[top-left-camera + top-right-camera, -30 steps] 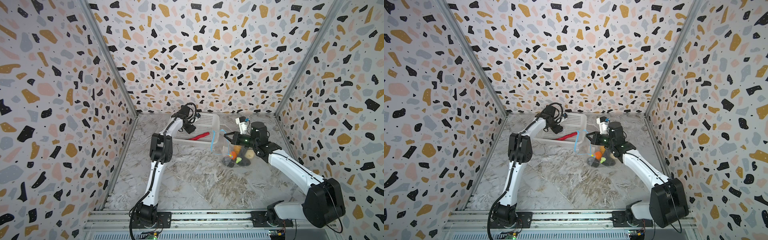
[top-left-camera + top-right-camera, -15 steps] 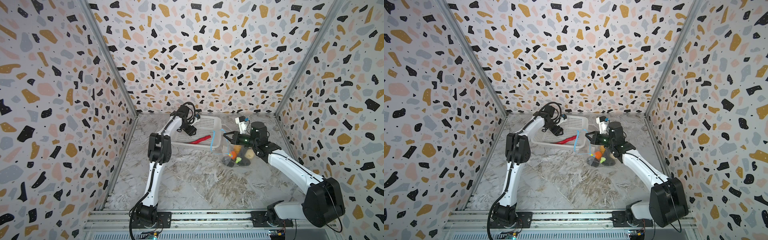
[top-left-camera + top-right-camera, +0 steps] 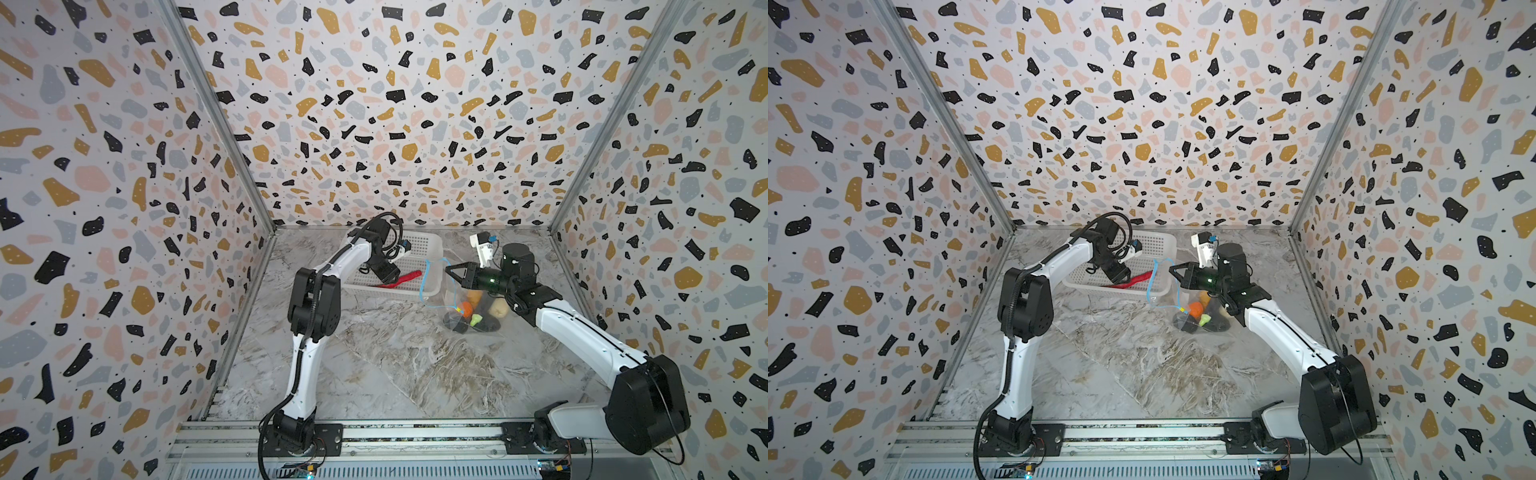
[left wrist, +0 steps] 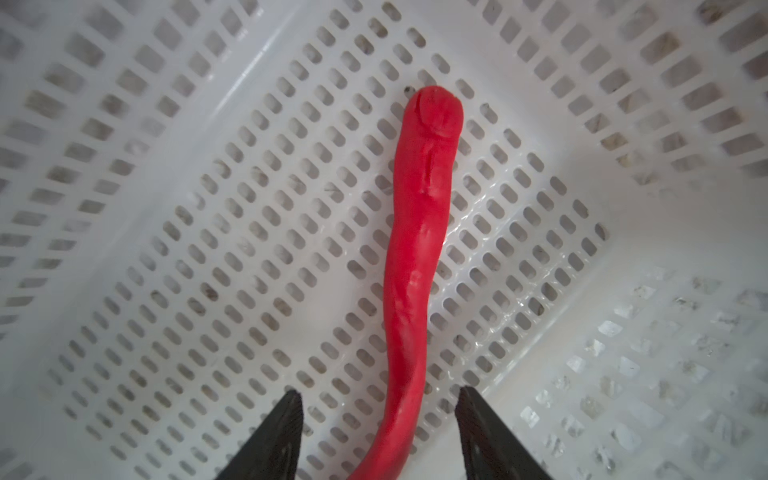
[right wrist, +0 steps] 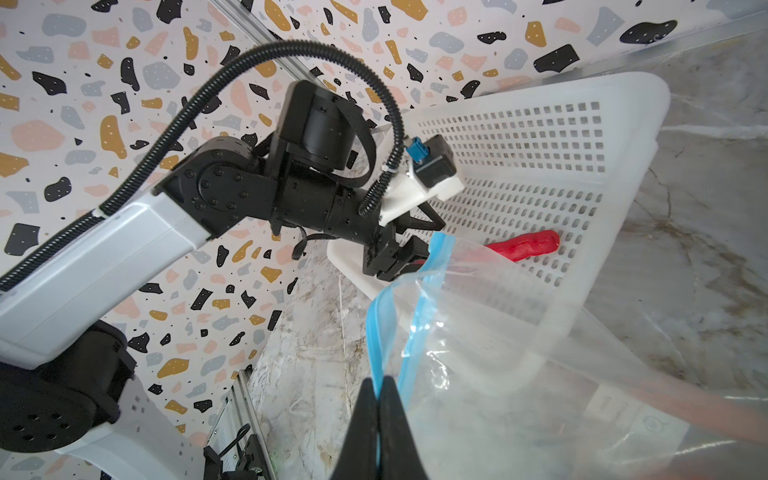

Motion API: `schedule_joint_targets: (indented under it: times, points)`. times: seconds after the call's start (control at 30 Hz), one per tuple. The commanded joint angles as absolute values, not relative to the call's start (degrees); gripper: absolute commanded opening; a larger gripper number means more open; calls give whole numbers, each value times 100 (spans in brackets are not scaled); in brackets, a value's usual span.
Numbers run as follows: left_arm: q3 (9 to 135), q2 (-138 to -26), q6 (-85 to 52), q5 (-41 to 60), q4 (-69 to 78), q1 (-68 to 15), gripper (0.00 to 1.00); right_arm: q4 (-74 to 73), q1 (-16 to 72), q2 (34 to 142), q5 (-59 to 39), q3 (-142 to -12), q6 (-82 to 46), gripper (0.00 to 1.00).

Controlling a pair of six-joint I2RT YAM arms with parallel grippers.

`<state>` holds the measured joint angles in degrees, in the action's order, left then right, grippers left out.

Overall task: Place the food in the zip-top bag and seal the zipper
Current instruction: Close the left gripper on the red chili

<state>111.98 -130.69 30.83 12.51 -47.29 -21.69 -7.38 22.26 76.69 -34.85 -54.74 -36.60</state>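
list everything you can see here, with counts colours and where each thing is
red chili: 1, red, lying on the basket floor
basket: 1, white, perforated, at the back of the tabletop
zip-top bag: 1, clear, just right of the basket, top edge lifted
zipper: 1, light blue, along the bag's raised edge
toy foods: several, orange, yellow-green, tan and black, in the bottom of the bag
tabletop: 1, grey-brown marble pattern
walls: 3, terrazzo print, around the tabletop
left gripper: 1, black, inside the basket, jaws open either side of the chili
right gripper: 1, black, jaws shut on the zipper
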Motion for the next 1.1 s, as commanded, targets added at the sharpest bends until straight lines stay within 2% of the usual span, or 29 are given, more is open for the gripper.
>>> schedule_joint_targets:
  times: [0.0, 0.3, 0.6, 0.67, 0.73, 0.9, 1.07]
  points:
    - [11197, -13077, 3076, 925, -4667, -2251, 62, -958, 2230, 7419, -3578, -5419, -3683, 0]
    - [10872, -13186, 2972, 441, -4401, -2338, 62, -1063, 2189, 7389, -3663, -5321, -3744, 0]
    - [10872, -13300, 2961, 446, -4396, -2354, 59, -1062, 2110, 7339, -3716, -5302, -3744, 0]
    - [10881, -13308, 2979, 428, -4353, -2350, 53, -1083, 2101, 7331, -3722, -5282, -3752, 0]
    - [10955, -13395, 2984, 425, -4342, -2347, 43, -1091, 2083, 7330, -3761, -5287, -3762, 0]
    - [11230, -13623, 3032, 439, -4531, -2342, 32, -1031, 1998, 7234, -3757, -5322, -3745, 0]
    - [11236, -13495, 3052, 510, -4564, -2318, 25, -1065, 1929, 7206, -3785, -5261, -3752, 0]
